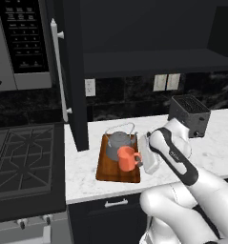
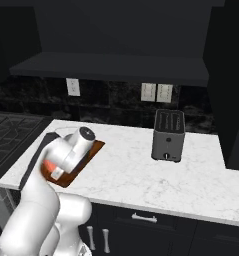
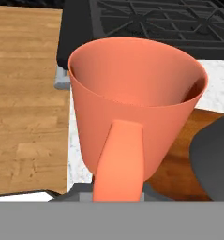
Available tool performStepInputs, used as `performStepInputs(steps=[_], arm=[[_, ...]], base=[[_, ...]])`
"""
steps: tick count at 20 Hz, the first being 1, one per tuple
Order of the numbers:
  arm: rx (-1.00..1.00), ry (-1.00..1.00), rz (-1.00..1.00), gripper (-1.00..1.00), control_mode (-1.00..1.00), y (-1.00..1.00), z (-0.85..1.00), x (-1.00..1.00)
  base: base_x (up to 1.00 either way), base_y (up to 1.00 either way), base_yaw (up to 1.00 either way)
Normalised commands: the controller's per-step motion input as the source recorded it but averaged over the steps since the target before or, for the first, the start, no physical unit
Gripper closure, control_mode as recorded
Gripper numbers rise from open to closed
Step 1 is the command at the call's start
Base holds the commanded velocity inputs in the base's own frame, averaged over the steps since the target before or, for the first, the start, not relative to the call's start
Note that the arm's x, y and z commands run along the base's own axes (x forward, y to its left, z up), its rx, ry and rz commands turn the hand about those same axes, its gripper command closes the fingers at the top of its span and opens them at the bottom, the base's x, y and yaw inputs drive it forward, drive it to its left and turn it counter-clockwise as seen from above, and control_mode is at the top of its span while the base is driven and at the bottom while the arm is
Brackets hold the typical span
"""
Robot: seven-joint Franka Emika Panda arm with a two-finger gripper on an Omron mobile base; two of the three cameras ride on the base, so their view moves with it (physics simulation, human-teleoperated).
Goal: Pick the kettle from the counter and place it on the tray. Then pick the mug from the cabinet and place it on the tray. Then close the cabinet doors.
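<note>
A: Which step? Looking like the second one, right at the end. Mug (image 1: 128,158) sitting over the tray (image 1: 107,174), just in front of the kettle (image 1: 119,142), which is already parked on the tray's far half. Can't tell if the mug is fully down on the wood or just above it.

B: And the tool (image 1: 145,157)? Gripping or let go?

A: Honestly can't tell. Fingertips hiding under the mug handle (image 3: 119,161) in the hand view, so only guessing it's clamped on that handle. Tool sitting right beside the tray's toaster-side edge.

B: So next move?

A: Probably lowering the last bit if needed, opening up, then backing straight off away from the tray so the handle isn't getting dragged. After that, going for the cabinet doors (image 1: 72,71), hanging open beside the tray.

B: Room for that?

A: Tight near the tray: kettle touching or nearly touching the mug, open door standing just past the tray's stove-side edge. Plenty of bare surface (image 2: 141,175) between tray and toaster (image 2: 168,135). Watching the tray's front rim too, close to the surface edge.
</note>
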Motion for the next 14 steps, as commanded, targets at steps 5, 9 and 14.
performStepInputs(steps=[5,9,14], arm=[[0.0,0.0,0.04,1.0,-1.0,0.0,-0.47,0.6],[0.0,0.0,0.04,1.0,-1.0,0.0,-0.51,0.38],[0.0,0.0,0.04,1.0,-1.0,0.0,-0.56,0.23]], base=[[0.0,0.0,0.0],[0.0,0.0,0.0],[0.0,0.0,0.0]])
